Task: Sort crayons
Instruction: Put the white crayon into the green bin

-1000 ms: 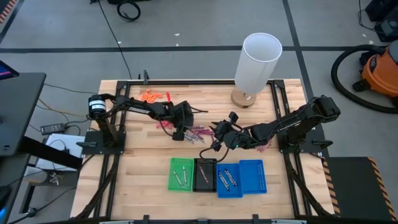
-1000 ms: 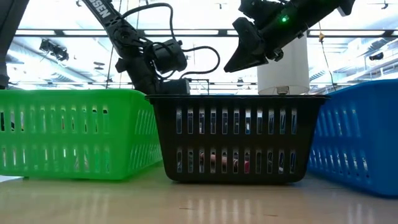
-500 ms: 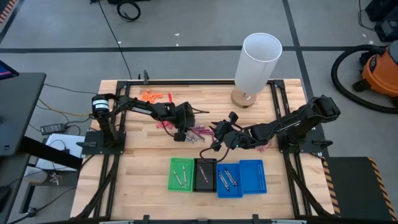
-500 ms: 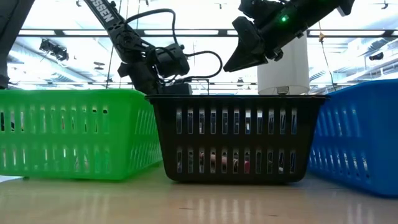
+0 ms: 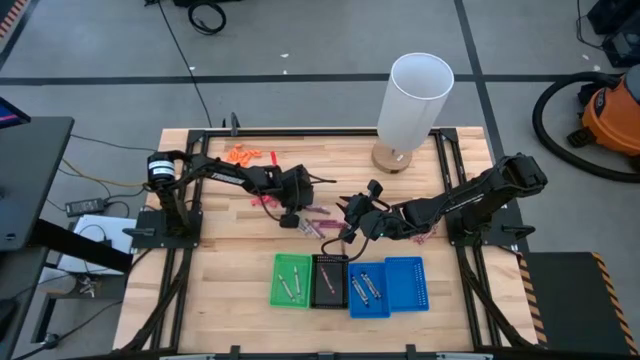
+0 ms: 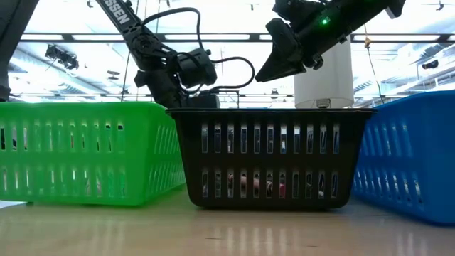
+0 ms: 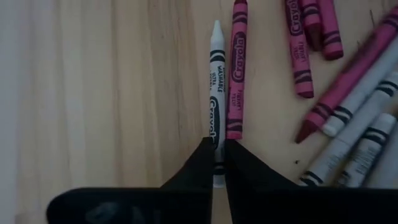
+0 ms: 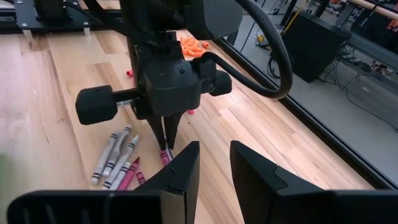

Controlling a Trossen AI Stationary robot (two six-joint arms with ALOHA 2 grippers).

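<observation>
Several crayons [image 5: 322,216], grey-white and pink-red, lie loose on the wood at the table's middle. My left gripper [image 5: 291,214] stands over the left edge of the pile, shut on a grey-white crayon [image 7: 216,81] that lies beside a pink one [image 7: 236,68]. The right wrist view shows it from the front, fingers [image 8: 166,138] pointing down. My right gripper [image 5: 350,224] hangs open above the table just right of the pile, its fingers [image 8: 186,163] holding nothing. Crayons also lie in the green [image 5: 292,280], black [image 5: 330,282] and blue [image 5: 368,291] trays. My left gripper pinches the grey-white crayon near its blunt end [image 7: 215,134] between its two fingers, one on each long side. The fingers come from above, pointing down. The crayon lies flat on the wood, its tip pointing away from the fingers, alongside the pink crayon.
A second blue tray [image 5: 406,283] stands right of the others near the front edge. Orange bits [image 5: 246,155] lie at the far left, pink bits [image 5: 428,233] under the right arm. A tall white cylinder [image 5: 415,98] stands at the far edge.
My left gripper has sunk a little onto the left edge of the crayon pile and has shut on the grey-white crayon. My right gripper has kept still.
</observation>
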